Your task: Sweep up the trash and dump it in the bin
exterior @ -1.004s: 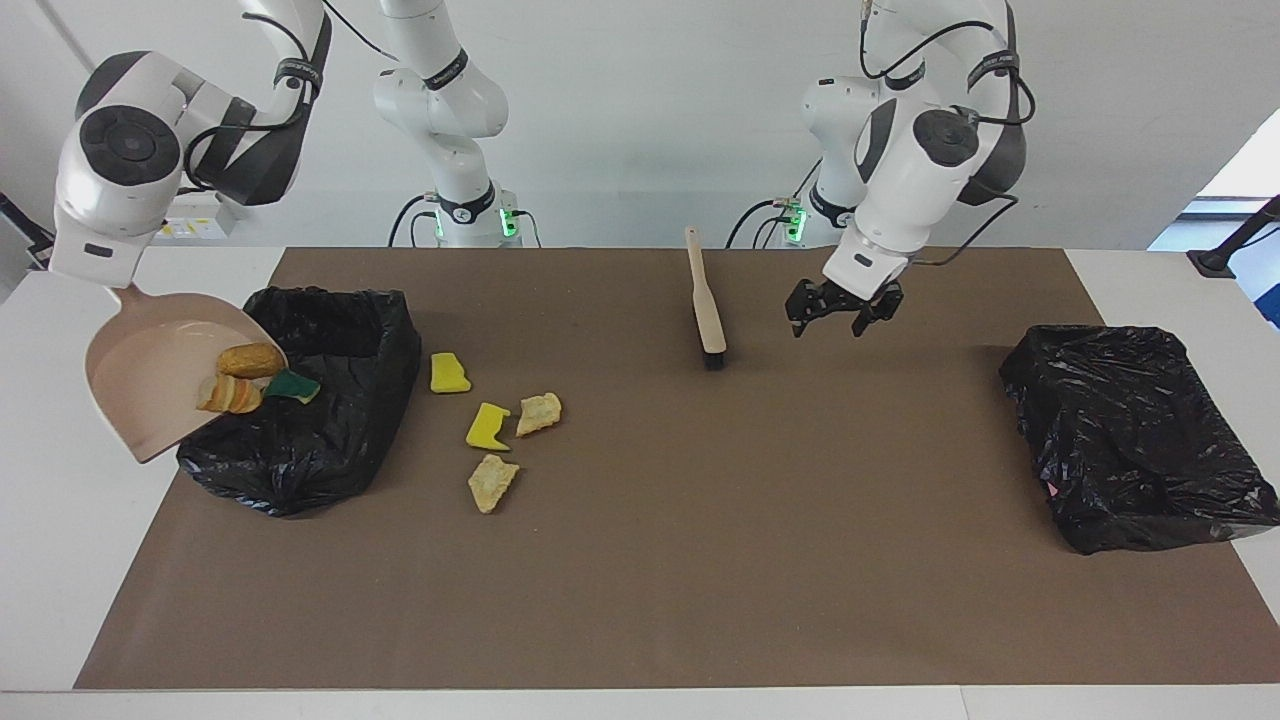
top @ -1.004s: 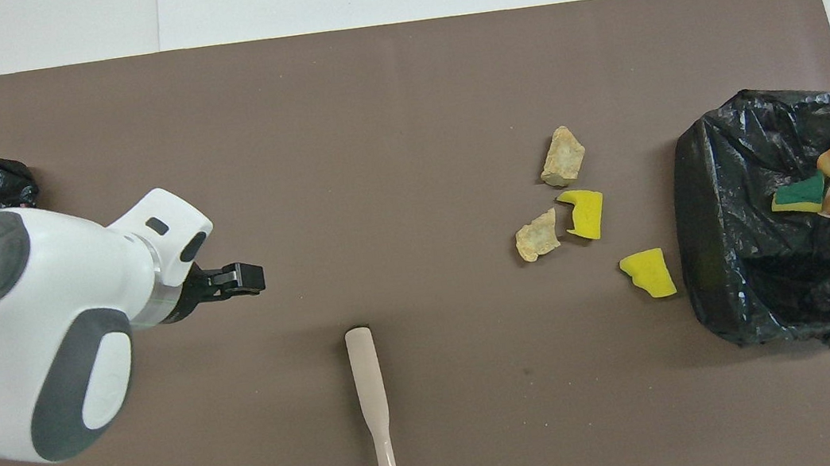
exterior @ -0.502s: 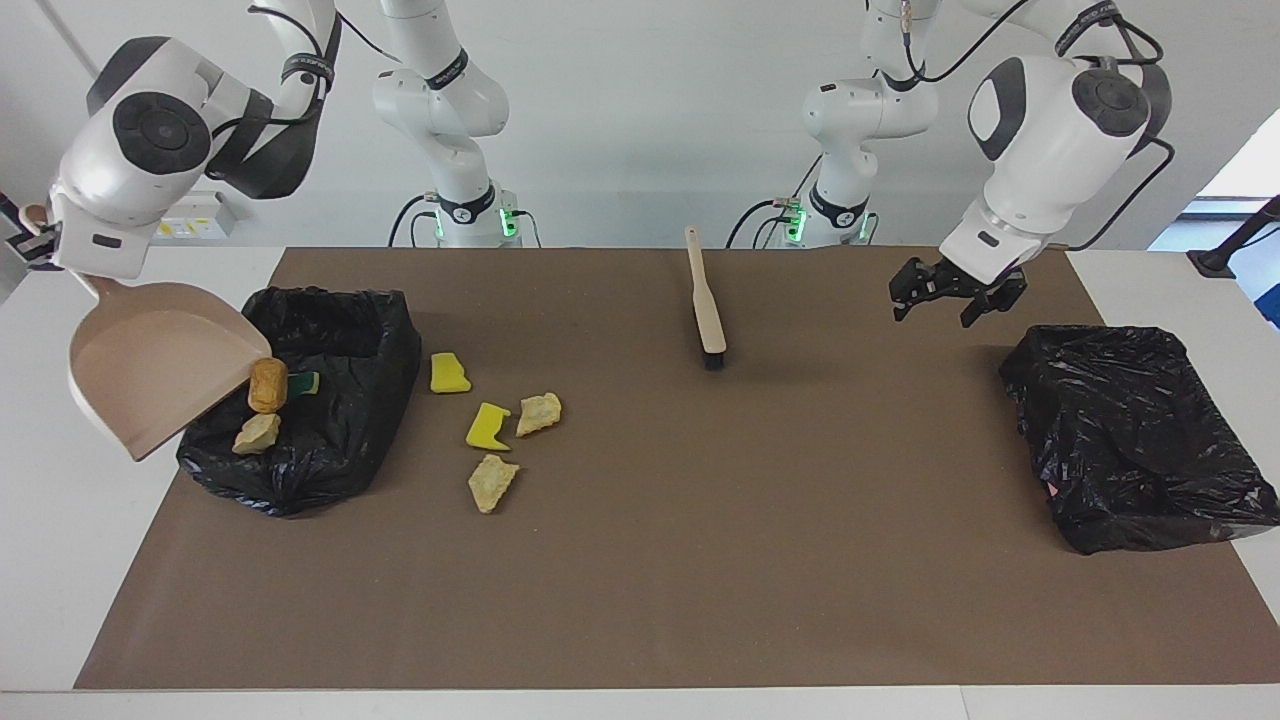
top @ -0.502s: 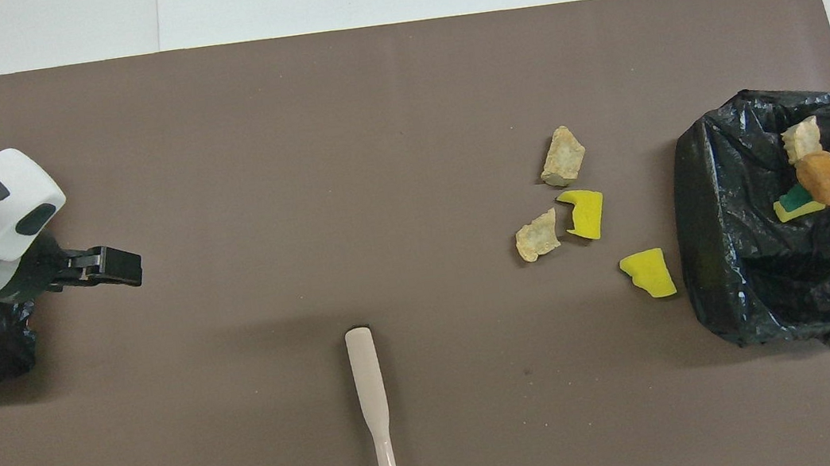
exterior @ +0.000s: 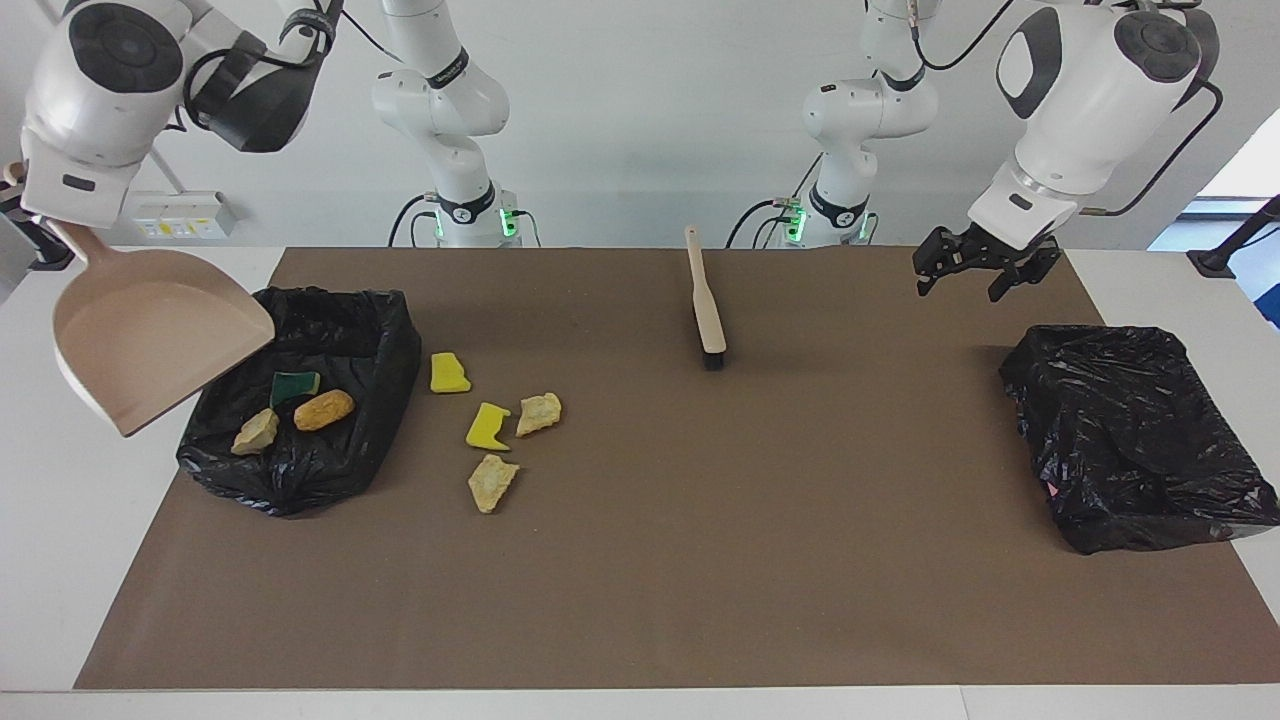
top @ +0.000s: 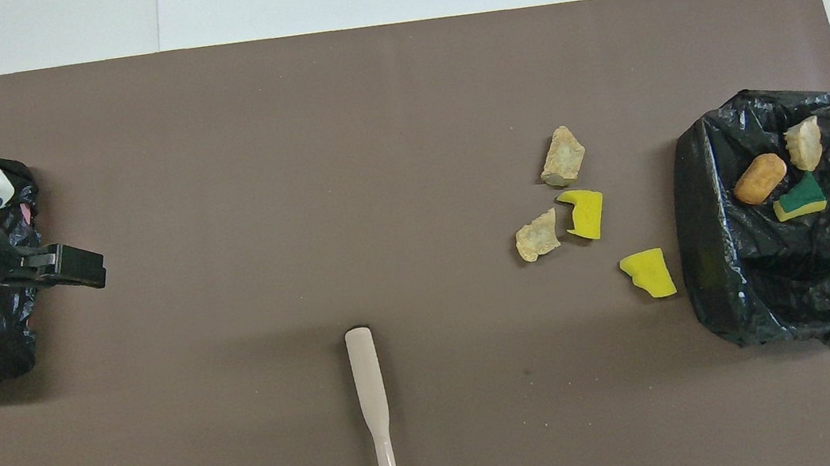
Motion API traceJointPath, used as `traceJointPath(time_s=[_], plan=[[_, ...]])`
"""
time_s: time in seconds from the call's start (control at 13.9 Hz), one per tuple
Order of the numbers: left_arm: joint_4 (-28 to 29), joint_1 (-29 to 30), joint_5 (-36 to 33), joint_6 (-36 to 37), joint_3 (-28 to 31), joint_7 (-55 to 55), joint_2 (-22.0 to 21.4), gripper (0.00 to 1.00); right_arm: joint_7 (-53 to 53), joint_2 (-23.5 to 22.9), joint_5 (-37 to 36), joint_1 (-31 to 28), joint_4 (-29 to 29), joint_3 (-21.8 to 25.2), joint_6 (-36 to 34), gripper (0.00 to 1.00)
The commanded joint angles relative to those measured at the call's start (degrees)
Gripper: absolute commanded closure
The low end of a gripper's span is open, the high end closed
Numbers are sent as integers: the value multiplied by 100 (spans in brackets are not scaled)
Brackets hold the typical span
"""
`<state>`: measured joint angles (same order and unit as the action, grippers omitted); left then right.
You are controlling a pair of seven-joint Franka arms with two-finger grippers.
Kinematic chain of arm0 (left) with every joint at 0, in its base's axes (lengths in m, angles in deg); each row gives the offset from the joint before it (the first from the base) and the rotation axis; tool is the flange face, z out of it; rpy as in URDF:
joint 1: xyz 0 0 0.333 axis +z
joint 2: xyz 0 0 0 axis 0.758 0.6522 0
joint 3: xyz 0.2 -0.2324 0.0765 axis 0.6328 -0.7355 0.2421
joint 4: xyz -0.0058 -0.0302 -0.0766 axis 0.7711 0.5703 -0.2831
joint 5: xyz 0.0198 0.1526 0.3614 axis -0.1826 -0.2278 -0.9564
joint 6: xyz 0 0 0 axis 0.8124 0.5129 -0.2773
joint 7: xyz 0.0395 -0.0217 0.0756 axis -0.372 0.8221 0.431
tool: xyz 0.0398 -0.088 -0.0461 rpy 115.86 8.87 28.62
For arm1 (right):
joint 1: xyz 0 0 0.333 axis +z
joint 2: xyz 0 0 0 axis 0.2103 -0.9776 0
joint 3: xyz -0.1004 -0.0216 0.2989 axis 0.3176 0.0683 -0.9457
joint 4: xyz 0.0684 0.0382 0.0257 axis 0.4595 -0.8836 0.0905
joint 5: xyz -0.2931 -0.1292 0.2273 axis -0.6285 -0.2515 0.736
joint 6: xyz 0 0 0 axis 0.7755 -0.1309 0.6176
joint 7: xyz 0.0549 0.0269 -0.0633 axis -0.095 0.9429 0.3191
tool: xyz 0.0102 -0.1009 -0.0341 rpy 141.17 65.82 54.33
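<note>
- A brown mat (exterior: 700,560) covers most of a white table (exterior: 40,520); a pale wall rises past the arm bases
- The right gripper (exterior: 22,205), mostly hidden by its wrist, seems clamped on the beige dustpan (exterior: 150,335), tilted over the black-lined bin (exterior: 330,470) at that arm's end
- In that bin: a green-backed sponge (exterior: 294,384), an orange lump (exterior: 323,408), a tan lump (exterior: 256,430)
- On the mat beside the bin: two yellow sponge chunks (exterior: 448,372) and two tan crusts (exterior: 492,482)
- The left gripper (exterior: 975,272) hangs open over the mat near a second lined bin (exterior: 1140,440); a brush (exterior: 706,310) lies mid-table
</note>
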<state>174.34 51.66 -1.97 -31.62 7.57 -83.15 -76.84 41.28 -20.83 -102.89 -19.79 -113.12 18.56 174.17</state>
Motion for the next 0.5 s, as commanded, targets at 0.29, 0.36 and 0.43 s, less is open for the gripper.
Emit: traceJointPath(time_s=[0.29,0.36,0.43], plan=[[-723,-554,-165,672,728,-151,50,0,-907,283,2021,-18,-61,-19,-107,100],[-723,-528,-174,645,728,-343,33,0,-1231,344,2214,35,-192,-71,-107,100],[-688,-519,-156,602,737,-458,15,0,-1661,415,2416,157,-324,-150,-125,100]])
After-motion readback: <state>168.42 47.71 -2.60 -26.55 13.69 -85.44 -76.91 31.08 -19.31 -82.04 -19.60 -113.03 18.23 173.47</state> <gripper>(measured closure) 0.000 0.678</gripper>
